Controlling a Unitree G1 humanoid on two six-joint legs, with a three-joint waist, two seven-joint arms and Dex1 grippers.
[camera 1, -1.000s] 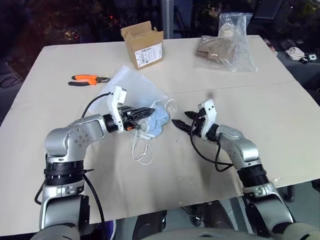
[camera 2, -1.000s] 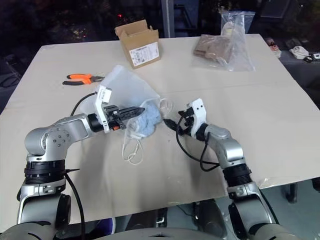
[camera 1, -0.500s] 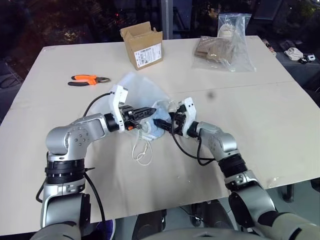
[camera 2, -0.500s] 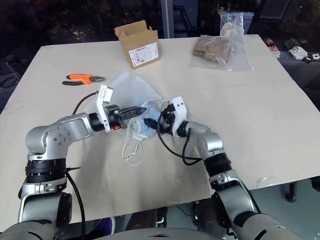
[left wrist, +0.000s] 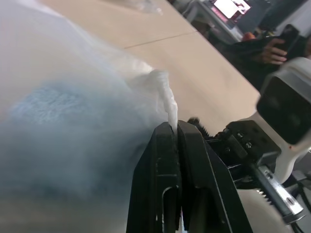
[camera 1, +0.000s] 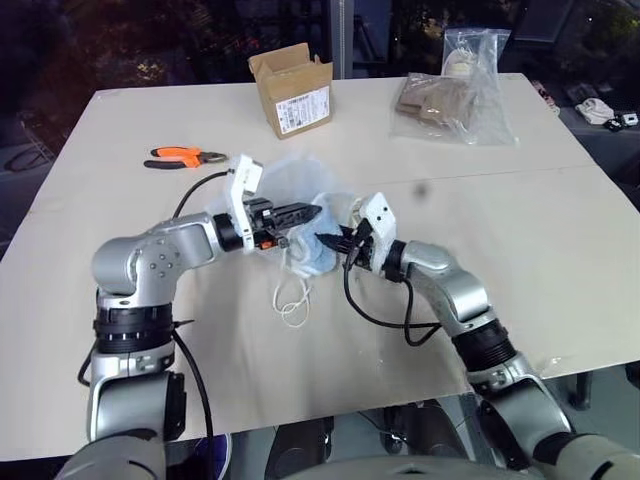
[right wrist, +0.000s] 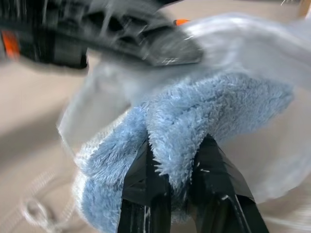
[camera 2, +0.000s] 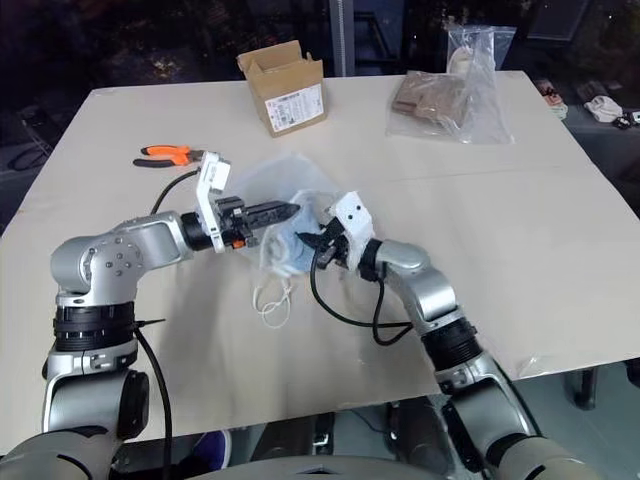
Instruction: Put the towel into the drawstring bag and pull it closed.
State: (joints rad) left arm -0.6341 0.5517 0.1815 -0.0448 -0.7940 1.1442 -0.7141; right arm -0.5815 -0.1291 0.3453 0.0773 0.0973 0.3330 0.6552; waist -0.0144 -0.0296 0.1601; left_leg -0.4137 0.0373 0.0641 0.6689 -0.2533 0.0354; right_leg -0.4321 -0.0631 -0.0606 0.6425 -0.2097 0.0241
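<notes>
The left fingers (left wrist: 176, 145) are pinching the drawstring bag (camera 1: 290, 178) rim; just beside them, the right fingers (right wrist: 170, 160) are clamping the blue towel (right wrist: 204, 107).

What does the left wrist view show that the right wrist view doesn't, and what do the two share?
Left wrist view: the left gripper shut on the edge of the white bag, with the right gripper's body beside it.

Right wrist view: the right gripper pinching a fold of the blue towel, bare at the bag's mouth, and the left gripper from outside.

Both: the towel in the bag, above the tan table.
</notes>
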